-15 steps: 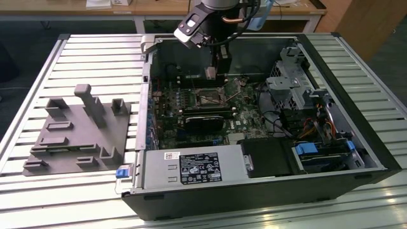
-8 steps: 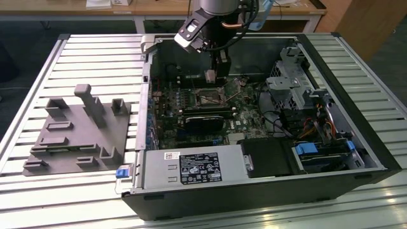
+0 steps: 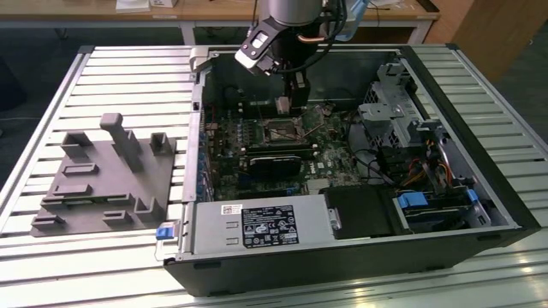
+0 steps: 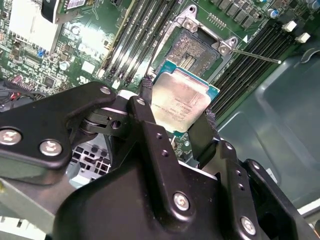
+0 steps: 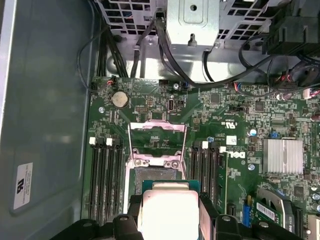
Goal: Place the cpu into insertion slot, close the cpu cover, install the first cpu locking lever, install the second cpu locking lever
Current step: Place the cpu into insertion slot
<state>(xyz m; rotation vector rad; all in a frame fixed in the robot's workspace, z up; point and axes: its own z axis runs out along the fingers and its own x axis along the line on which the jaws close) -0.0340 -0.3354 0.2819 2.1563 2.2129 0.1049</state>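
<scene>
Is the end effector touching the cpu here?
Touching. In the second wrist view, the end effector has its fingers pressed against opposite edges of the cpu.

The exterior view looks down from afar on the computer case (image 3: 342, 269) on the desk (image 3: 128, 70). Both wrist views sit close behind the tool (image 4: 177, 106), sharing its cpu (image 4: 186, 97) and the insertion slot (image 4: 197, 50) below.

Dull silver-grey on top of the cpu (image 4: 184, 102), green-blue at its edge; deep green across the motherboard (image 5: 240, 120); matt black on the jaws; pale silver ribbed stripes along the worktop (image 3: 128, 70).
</scene>
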